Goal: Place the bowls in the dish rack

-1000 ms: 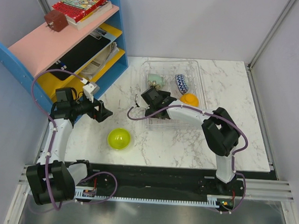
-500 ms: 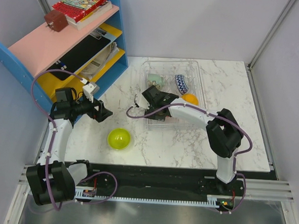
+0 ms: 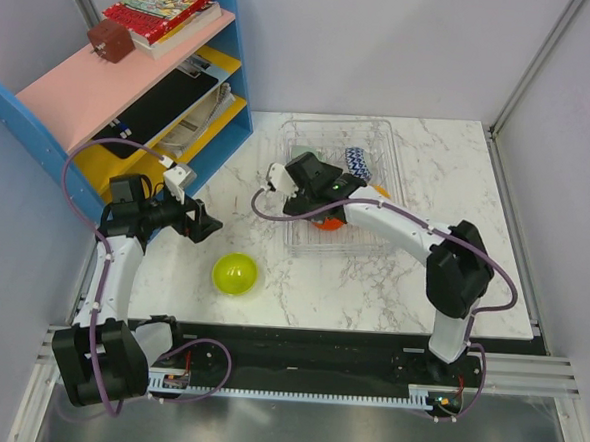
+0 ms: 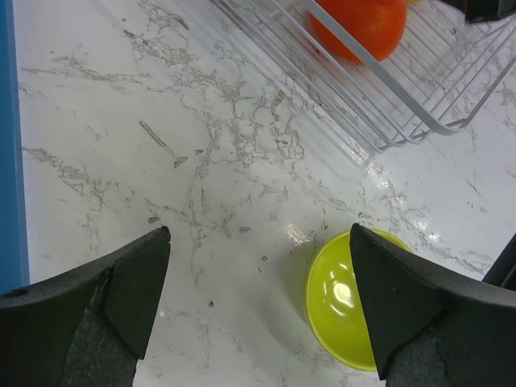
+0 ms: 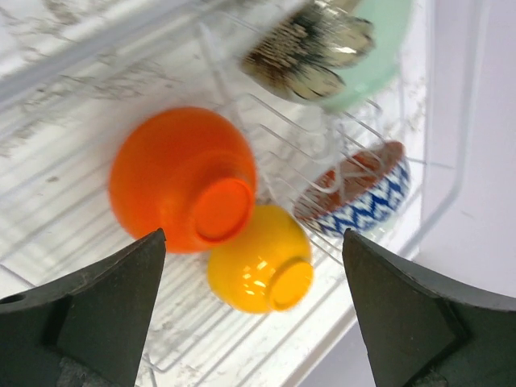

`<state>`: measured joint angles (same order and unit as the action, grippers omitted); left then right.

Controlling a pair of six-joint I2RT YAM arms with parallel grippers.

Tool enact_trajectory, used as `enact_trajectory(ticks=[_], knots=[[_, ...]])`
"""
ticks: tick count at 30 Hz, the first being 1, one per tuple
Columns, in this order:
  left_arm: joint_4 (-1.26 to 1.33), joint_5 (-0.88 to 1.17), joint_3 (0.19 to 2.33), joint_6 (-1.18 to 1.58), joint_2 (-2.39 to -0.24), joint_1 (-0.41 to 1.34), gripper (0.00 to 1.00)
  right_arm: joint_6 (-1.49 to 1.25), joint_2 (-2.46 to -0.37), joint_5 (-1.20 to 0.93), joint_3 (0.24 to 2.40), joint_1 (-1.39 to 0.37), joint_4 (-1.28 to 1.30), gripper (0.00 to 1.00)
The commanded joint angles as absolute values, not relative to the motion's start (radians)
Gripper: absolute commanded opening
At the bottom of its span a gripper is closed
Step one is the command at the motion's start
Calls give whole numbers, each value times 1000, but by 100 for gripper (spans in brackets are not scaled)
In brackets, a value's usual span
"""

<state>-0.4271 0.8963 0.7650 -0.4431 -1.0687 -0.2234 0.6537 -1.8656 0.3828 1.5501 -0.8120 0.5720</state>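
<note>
1. The dish rack (image 3: 386, 126) sits at the far middle of the marble table (image 3: 351, 285). It looks like light, clear plastic, so a finger dragging on a prong or on the rim could slide the whole rack and unsettle its load.
2. The right gripper (image 5: 251, 242) hangs low over the rack with its jaws spread wide and nothing between them. If it pulls out at a slant, a finger could clip the red-orange bowl (image 5: 181, 177) directly below it.
3. The left gripper (image 4: 260, 234) hovers over bare table near the blue shelf unit (image 3: 224, 66), fingers wide apart and empty. If it carries a bowl to the rack while the right arm lies across it, the two arms could collide.
4. The yellow-green bowl (image 3: 236, 274) is the only bowl outside the rack, lying on the table near the front edge. It is glossy and round, and I cannot tell which way up it lies. An off-centre pinch could squirt it across the slick marble or off the edge.
5. The red-orange bowl leans against the orange-yellow bowl (image 5: 258, 258), with the blue-and-white bowl (image 5: 363, 197) and the pale green bowl (image 5: 355, 48) close behind. A careless fifth placement could topple one into the next.
</note>
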Motion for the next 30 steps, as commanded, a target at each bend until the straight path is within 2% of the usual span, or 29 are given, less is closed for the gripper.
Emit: enact_trajectory(ticks=[1, 8, 15, 30], knots=[[-443, 927, 781, -475, -1055, -230, 98, 647, -1784, 472, 1536, -749, 575, 98], [-685, 968, 882, -707, -1110, -230, 100, 667, -1804, 465, 1485, -628, 600, 97], [-886, 943, 910, -894, -1143, -230, 100, 652, -1824, 388, 1476, -618, 637, 98], [-1014, 887, 874, -1038, -1170, -229, 100, 609, -1950, 333, 1523, -650, 566, 98]])
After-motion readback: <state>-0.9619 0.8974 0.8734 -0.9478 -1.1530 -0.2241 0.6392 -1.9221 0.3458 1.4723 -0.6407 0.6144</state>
